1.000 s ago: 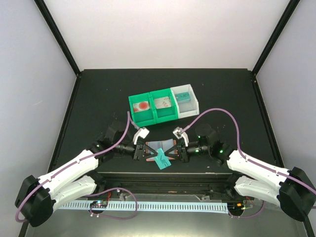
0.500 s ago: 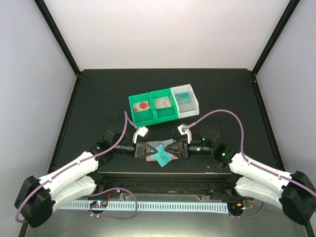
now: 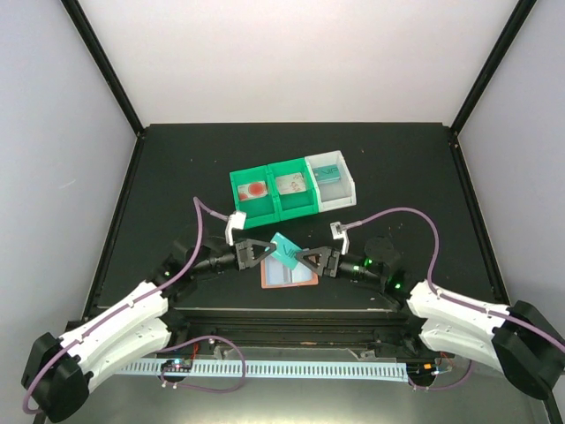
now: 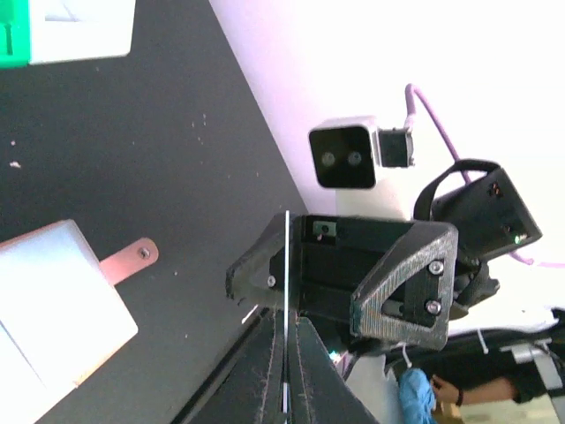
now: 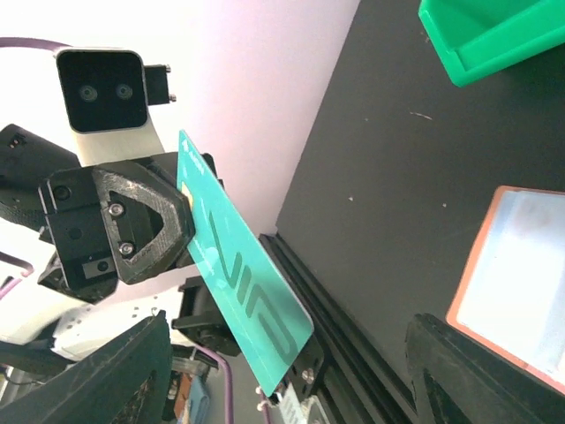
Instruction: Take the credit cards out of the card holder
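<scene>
Pinching the teal credit card (image 3: 284, 249), your left claw (image 3: 267, 251) holds it above the open card holder (image 3: 291, 277) on the counter (image 3: 177, 177). Right claw (image 3: 303, 257) is spread and empty. Other cards already lie in the trays (image 3: 265, 209). This one is not yet binned, and you cannot tell whether more remain in the holder.

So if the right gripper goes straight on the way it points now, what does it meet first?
The right gripper, open, would most likely meet the teal card that the shut left gripper holds just ahead; depth is unclear.
</scene>
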Tool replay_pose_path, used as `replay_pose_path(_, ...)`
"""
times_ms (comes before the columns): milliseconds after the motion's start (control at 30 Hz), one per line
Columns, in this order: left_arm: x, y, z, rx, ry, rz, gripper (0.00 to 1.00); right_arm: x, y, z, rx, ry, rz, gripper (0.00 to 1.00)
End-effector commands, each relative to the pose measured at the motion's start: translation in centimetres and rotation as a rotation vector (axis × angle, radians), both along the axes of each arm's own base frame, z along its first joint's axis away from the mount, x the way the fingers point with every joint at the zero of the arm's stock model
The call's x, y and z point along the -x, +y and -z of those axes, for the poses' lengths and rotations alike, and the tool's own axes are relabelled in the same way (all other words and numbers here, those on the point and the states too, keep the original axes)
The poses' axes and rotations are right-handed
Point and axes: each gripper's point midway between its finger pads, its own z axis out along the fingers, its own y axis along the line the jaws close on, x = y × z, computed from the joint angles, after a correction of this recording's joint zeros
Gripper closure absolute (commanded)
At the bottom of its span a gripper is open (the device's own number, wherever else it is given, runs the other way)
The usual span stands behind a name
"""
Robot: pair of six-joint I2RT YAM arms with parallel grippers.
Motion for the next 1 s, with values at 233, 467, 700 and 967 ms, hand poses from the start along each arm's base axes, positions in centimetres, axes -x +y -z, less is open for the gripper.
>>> replay_pose_path(233,-1.9,1.4,-2.1,0.123,-0.008,-0.161,0.98,0.4,2.4,-3.0,-0.154,-0.001,-0.042,0.31)
replay_pose_path(467,-1.7,1.5,-2.0,0.136,-0.002,-0.159,0.98,0.7,3.6,-3.7,-0.171,-0.014,-0.064,0.53)
replay_pose_path(700,-1.3,1.2,-1.7,0.174,0.018,-0.136,0.98,0.5,4.2,-3.7,-0.172,-0.013,-0.074,0.68)
replay_pose_path(967,-0.9,1.7,-1.4,0.149,0.012,-0.140,0.74,1.2,3.7,-3.0,-0.153,-0.059,-0.099,0.99)
